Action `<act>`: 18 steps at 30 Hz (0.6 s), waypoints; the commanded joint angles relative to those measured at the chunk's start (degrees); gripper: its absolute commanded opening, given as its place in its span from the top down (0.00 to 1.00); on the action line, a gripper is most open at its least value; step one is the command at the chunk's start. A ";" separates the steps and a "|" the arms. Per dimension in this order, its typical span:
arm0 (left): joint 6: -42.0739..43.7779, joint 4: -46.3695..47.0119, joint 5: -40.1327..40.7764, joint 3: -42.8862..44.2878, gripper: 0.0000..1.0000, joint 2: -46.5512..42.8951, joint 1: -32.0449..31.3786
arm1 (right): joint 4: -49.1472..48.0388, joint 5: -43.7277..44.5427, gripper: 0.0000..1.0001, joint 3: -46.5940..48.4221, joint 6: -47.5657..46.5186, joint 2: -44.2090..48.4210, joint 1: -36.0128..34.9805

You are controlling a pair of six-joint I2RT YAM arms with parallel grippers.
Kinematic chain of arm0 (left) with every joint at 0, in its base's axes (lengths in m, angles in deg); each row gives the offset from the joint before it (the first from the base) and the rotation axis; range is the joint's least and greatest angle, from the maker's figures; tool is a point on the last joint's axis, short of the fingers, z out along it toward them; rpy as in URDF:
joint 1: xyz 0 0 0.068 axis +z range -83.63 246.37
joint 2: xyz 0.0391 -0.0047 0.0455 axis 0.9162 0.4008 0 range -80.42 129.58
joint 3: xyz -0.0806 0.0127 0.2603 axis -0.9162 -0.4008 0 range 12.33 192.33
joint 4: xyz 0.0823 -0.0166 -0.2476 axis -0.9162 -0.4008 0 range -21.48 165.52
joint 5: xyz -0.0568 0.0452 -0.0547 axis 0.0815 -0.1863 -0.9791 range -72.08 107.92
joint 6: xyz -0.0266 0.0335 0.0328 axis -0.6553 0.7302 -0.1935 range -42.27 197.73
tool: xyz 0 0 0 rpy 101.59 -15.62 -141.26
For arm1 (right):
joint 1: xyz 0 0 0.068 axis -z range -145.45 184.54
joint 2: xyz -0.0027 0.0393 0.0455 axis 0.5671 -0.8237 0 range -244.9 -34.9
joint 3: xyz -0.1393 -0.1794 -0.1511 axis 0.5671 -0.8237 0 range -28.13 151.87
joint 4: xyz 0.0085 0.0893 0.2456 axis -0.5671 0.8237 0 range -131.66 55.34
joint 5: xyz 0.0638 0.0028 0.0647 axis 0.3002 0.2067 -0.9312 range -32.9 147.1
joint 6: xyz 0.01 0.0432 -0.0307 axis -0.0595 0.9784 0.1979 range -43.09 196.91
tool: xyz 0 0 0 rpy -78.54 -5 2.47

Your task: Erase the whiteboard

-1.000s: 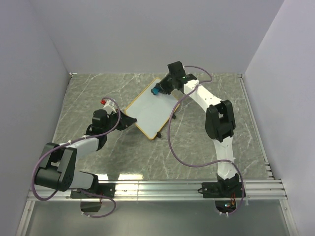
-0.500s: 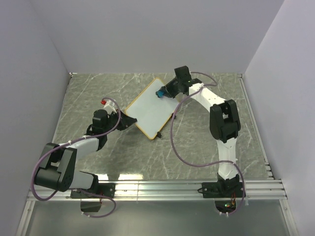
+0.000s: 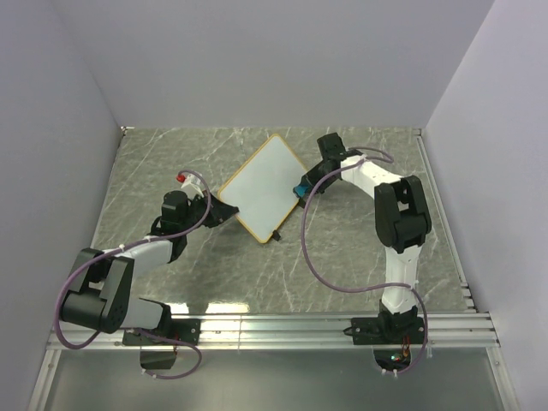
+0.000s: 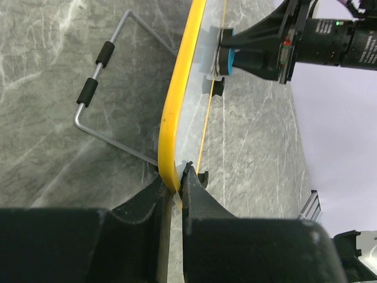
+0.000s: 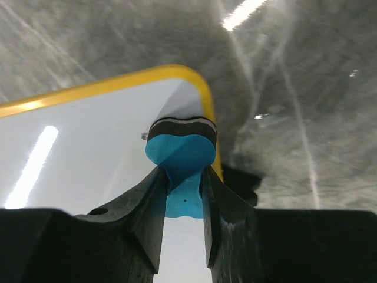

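Nearest me, on the near side of the whiteboard (image 3: pixel 261 193), the two arm bases sit on a metal rail (image 3: pixel 282 325) at the edge of the marble table (image 3: pixel 342 257). The whiteboard is at mid-table, turned corner-on like a diamond, its face white and glossy inside a yellow-tan frame.

At the board's left corner, the left gripper (image 3: pixel 224 211) has its jaws pinched on the frame. The left wrist view shows the two dark fingers (image 4: pixel 197 197) squeezing the yellow edge between them. On the board's back side in that view, a bent wire stand (image 4: pixel 94 88) with two black sleeves juts out over the marble.

A little left of the board, on top of the left gripper, sits a small red object (image 3: pixel 181 177) that I can't identify.

At the board's right corner, the right gripper (image 3: pixel 301 190) clamps a blue eraser (image 3: pixel 299 192). From its wrist camera, the jaws nip the eraser's (image 5: pixel 179 154) narrow waist, and the dark felt pad rests on the white surface just inside the frame's rounded corner. A purple cable (image 3: pixel 301 248) loops off to the board's right.
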 commanded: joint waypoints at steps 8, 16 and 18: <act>5.21 -8.76 2.02 -1.39 1.00 2.64 -1.84 | 3.48 0.76 1.00 -2.58 -1.66 1.16 -1.65; 5.38 -8.94 2.73 -1.74 1.00 2.03 -1.93 | 0.32 3.11 1.00 -3.90 -3.85 9.33 -1.47; 5.47 -9.02 3.17 -1.74 1.00 1.68 -1.93 | 2.32 4.97 1.00 -3.29 -5.79 12.49 -1.12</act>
